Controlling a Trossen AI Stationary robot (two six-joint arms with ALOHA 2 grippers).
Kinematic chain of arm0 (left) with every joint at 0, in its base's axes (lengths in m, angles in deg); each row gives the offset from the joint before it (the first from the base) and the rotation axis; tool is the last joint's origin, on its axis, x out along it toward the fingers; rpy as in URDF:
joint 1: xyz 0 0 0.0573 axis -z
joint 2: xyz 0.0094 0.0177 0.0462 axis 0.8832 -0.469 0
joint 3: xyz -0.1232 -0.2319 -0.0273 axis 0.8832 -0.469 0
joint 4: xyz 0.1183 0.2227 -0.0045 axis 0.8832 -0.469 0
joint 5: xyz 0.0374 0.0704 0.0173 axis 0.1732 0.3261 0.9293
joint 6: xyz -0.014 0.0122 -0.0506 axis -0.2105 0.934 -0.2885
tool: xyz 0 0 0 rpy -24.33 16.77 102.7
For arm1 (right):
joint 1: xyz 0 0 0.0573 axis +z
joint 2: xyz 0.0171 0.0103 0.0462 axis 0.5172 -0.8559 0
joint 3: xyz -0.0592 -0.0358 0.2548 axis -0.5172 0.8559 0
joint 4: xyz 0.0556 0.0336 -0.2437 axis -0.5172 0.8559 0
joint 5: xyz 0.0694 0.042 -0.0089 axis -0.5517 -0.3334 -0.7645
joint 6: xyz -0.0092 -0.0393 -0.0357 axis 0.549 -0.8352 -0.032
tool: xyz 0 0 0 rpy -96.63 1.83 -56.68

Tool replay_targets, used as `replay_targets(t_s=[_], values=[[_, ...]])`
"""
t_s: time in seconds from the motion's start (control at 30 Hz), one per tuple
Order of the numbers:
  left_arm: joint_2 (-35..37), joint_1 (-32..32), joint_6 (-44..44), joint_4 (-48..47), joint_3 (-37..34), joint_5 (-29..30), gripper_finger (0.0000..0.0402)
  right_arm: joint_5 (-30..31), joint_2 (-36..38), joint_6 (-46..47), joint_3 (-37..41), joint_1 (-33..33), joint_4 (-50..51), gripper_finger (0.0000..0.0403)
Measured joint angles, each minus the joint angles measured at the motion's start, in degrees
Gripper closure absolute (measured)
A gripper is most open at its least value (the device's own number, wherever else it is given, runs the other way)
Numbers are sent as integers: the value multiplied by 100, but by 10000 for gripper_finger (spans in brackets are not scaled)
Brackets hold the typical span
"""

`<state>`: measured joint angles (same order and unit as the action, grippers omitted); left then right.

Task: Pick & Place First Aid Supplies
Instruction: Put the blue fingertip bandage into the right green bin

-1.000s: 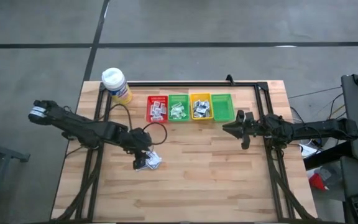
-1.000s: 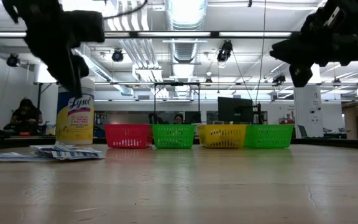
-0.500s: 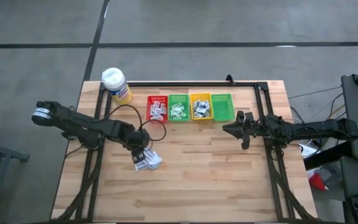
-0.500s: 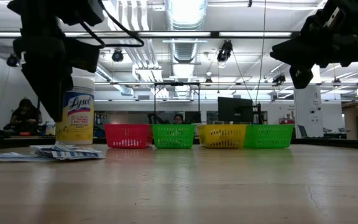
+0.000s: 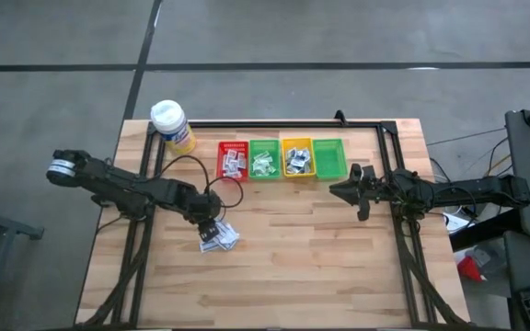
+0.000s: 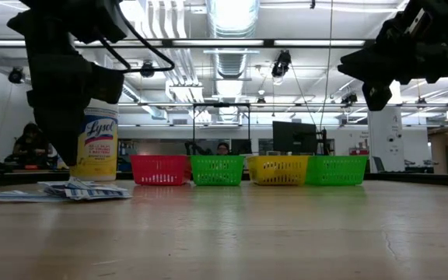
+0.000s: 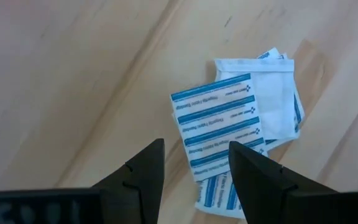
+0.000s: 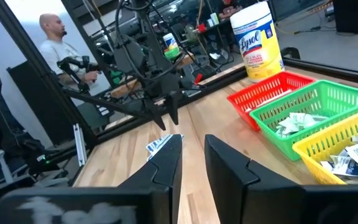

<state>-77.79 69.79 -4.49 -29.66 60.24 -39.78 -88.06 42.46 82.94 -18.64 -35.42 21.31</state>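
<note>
A small pile of first aid supplies, flat white sachets with blue print, lies on the wooden table left of centre; it also shows in the high view and the low view. My left gripper hangs open just above the pile's near edge, pointing steeply down, touching nothing. My right gripper waits level above the table's right half, its fingers a narrow gap apart with nothing between them. More sachets lie in the red, green and yellow bins.
Four bins stand in a row at the far middle, the rightmost green one without sachets. A yellow wipes bottle with a white cap stands at the far left corner. A person stands beyond the table's left side.
My left gripper has come down toward the sachet pile and has rolled about its own pointing line, staying open. The pile has not moved.
</note>
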Motion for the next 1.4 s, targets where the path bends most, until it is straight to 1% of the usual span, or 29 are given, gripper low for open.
replay_targets(t_s=[0.13, 0.3, 0.43, 0.67, 1.13, 1.27, 1.4], values=[[0, -38, -272, 148, -66, -4, 229, 0, 0, 0, 0, 0, 0, 341], [0, -163, -654, 745, -319, -133, 229, 0, 0, 0, 2, 0, 0, 346], [0, -292, -815, 681, -378, -135, 229, 0, 0, 0, 2, 0, -1, 346], [-2, -353, -842, 702, -401, -137, 229, 0, 0, 0, 2, 0, -4, 346], [-772, -353, -798, 848, -380, -242, 231, 4, 0, 22, 2, 0, -44, 346], [-898, -353, -818, 835, -363, -240, 242, 8, 0, 22, 2, 0, -44, 346], [-942, -353, -822, 813, -354, -228, 271, 86, 0, 22, 2, 0, -44, 346]])
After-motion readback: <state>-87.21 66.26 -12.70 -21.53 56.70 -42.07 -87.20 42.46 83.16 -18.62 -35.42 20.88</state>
